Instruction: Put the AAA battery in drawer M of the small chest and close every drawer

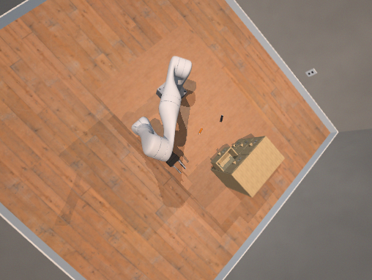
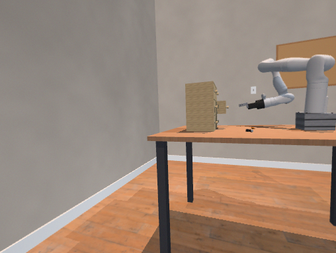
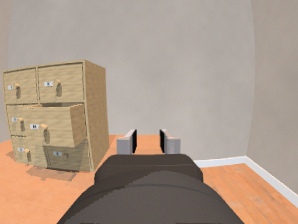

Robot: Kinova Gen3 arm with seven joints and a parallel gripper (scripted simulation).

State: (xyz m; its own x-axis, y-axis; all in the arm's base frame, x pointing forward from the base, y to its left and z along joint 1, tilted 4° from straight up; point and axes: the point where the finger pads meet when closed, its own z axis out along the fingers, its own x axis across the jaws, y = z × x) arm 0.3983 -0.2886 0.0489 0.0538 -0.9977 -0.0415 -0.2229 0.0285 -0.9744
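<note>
Since my pincer (image 1: pixel 183 170) (image 2: pixel 243 104) (image 3: pixel 148 137) gapes empty, I'd reach down and left for the orange battery (image 1: pixel 201 130) (image 2: pixel 252 128), lying roughly end-on to it.

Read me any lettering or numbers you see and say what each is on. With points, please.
"M", on the label of the pulled-out drawer (image 1: pixel 224 162) (image 2: pixel 221 107) (image 3: pixel 55 125).
The small labels on the other drawers of the chest (image 1: pixel 258 166) (image 2: pixel 200 106) (image 3: pixel 96 115): too small or blurred to read.
</note>
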